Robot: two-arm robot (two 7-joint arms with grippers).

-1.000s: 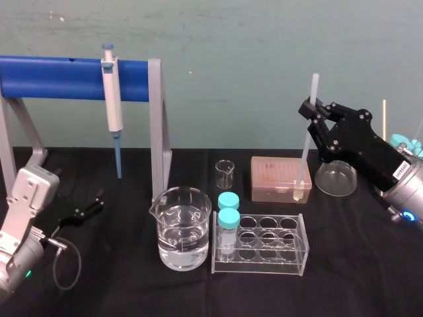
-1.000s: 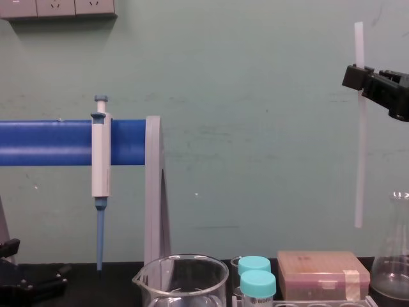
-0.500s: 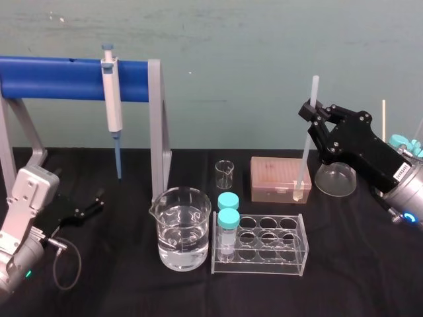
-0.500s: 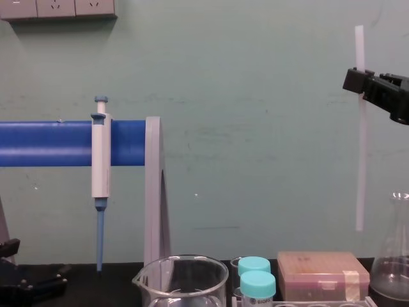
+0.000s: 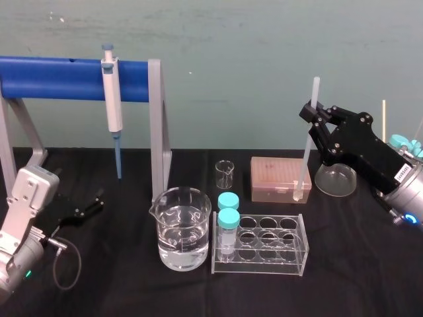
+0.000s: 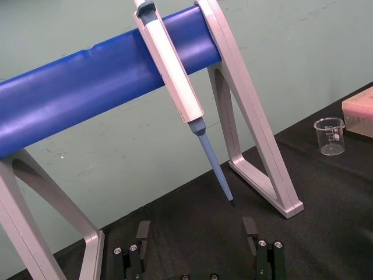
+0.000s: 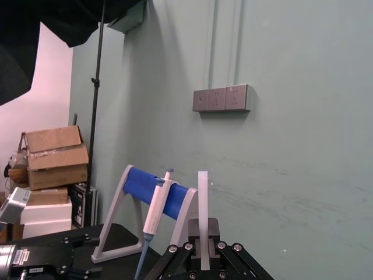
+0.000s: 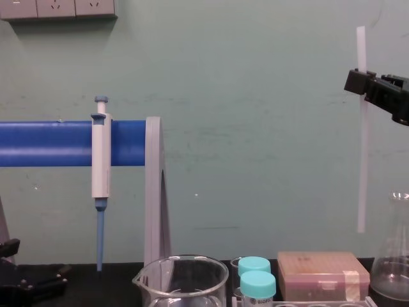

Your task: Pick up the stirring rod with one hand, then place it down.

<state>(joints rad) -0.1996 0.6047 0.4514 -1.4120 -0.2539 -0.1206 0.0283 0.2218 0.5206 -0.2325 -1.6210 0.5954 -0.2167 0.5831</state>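
Observation:
The stirring rod (image 5: 307, 152) is a thin translucent-white stick held nearly upright in the air above the brown tip box (image 5: 280, 178). My right gripper (image 5: 312, 112) is shut on its upper part, with a short length sticking out above the fingers. In the chest view the stirring rod (image 8: 362, 166) hangs well above the table, below the right gripper (image 8: 359, 82). The right wrist view shows the rod (image 7: 203, 198) rising from between the right gripper (image 7: 203, 256) fingers. My left gripper (image 6: 197, 233) rests low at the table's left, open with nothing in it, and shows as the left gripper (image 5: 91, 206) in the head view.
A white-and-blue pipette (image 5: 113, 99) hangs on the blue-barred stand (image 5: 59, 78). A beaker of water (image 5: 183, 228), a clear tube rack (image 5: 264, 246) with two teal-capped tubes, a small beaker (image 5: 225, 173) and a glass flask (image 5: 336, 179) stand on the black table.
The right gripper has barely moved, with the rod still in it. The left arm has not moved.

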